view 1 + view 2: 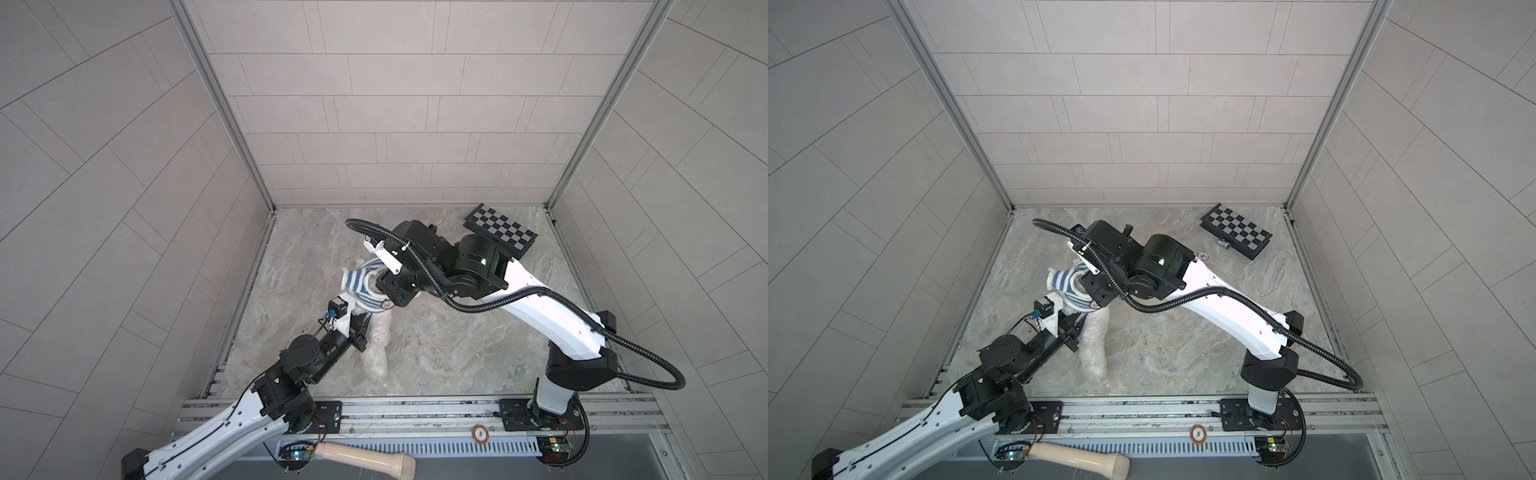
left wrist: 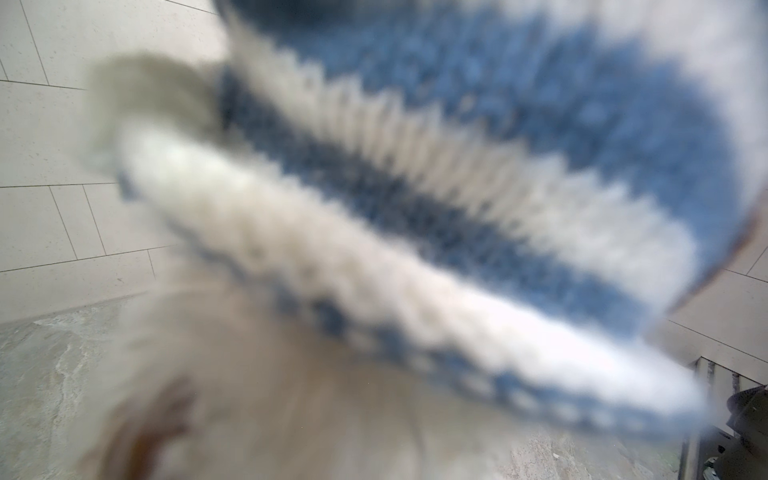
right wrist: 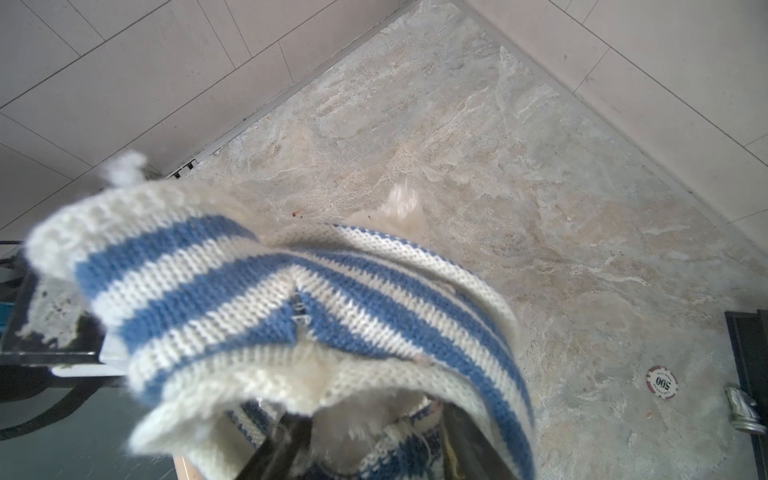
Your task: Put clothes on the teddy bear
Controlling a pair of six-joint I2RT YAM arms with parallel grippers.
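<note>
While the fluffy cream-white teddy bear [image 1: 376, 345] lies well apart from the black-and-grey checkered board [image 1: 498, 228], a blue-and-white striped knit shirt [image 3: 291, 299] around its upper body, your right gripper [image 3: 374, 438] stands parted inside the hem; whether your left gripper [image 1: 360, 328] grips, you cannot tell.

A blue-and-white striped knit shirt [image 2: 457, 187] is seen blurred, very close to the lens, its hem lying against the cream fur of the teddy bear [image 2: 291, 395]. Marbled tabletop [image 2: 37, 374] and tiled wall [image 2: 54, 145] are glimpsed beyond.
</note>
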